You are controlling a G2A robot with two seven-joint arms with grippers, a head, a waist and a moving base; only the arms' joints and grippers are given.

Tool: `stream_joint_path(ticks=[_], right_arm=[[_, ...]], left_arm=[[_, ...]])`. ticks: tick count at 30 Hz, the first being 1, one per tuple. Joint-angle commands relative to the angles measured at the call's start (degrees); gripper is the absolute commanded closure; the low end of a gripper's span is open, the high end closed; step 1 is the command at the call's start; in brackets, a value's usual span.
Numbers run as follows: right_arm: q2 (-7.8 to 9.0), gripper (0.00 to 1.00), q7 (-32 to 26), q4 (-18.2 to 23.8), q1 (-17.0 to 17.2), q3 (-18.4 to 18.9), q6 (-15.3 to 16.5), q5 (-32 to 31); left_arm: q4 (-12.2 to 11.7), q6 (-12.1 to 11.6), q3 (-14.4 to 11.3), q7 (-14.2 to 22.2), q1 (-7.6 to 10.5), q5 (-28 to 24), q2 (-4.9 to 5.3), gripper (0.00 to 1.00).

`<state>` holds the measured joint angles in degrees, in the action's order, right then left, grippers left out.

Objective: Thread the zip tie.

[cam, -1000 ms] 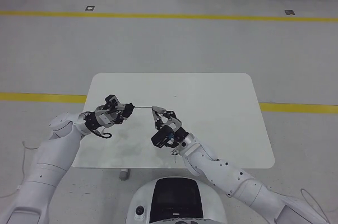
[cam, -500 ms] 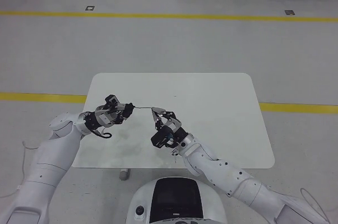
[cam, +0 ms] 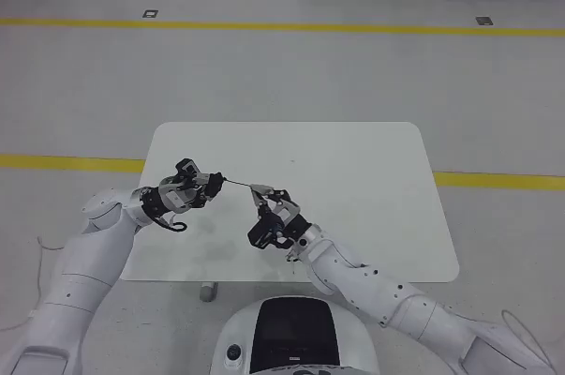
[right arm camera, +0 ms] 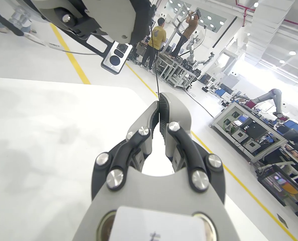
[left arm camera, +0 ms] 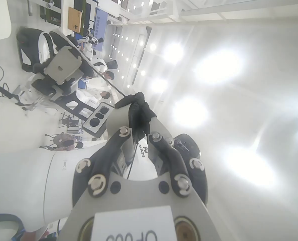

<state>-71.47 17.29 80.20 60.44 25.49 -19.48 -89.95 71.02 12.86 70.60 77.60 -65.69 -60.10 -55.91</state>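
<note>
Both grippers clamped on zip tie, above table.
Right gripper pinches one end of the zip tie; strap runs straight out to left gripper, clenched on the other end. White table lies beneath both.

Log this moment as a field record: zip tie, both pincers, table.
zip tie: thin black strand, stretched straight between the two pincers, off the surface
left pincer: shut on one end of the zip tie
right pincer: shut on the other end
table: white, under both arms
threading: cannot tell whether the tail has entered the head
</note>
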Motion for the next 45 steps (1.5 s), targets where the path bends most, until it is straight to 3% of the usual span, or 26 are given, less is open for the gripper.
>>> stream_joint_path(ticks=[1, 22, 24, 25, 27, 45], right_arm=[[0.06, 1.0, -0.56, -0.16, -0.48, -0.58, 0.0, 0.0], [0.52, 1.0, -1.8, -0.15, -0.67, -1.02, 0.0, 0.0], [0.54, 0.62, -1.9, -0.05, -0.46, -0.93, 0.0, 0.0], [0.55, 0.55, -1.89, -0.01, -0.34, -0.84, 0.0, 0.0], [0.56, 0.0, -1.79, -0.04, -0.04, -0.59, 0.0, 0.0], [0.93, 0.0, -1.84, -0.1, 2.77, 2.33, 0.0, 0.0]], left_arm=[[0.0, 0.0, 0.0, 0.0, 0.0, 0.0, 0.0, 1.0], [0.0, 0.0, 0.0, 0.0, 0.0, 0.0, 0.0, 1.0], [0.0, 0.0, 0.0, 0.0, 0.0, 0.0, 0.0, 1.0], [0.0, 0.0, 0.0, 0.0, 0.0, 0.0, 0.0, 1.0], [0.0, 0.0, 0.0, 0.0, 0.0, 0.0, 0.0, 1.0], [0.0, 0.0, 0.0, 0.0, 0.0, 0.0, 0.0, 1.0]])
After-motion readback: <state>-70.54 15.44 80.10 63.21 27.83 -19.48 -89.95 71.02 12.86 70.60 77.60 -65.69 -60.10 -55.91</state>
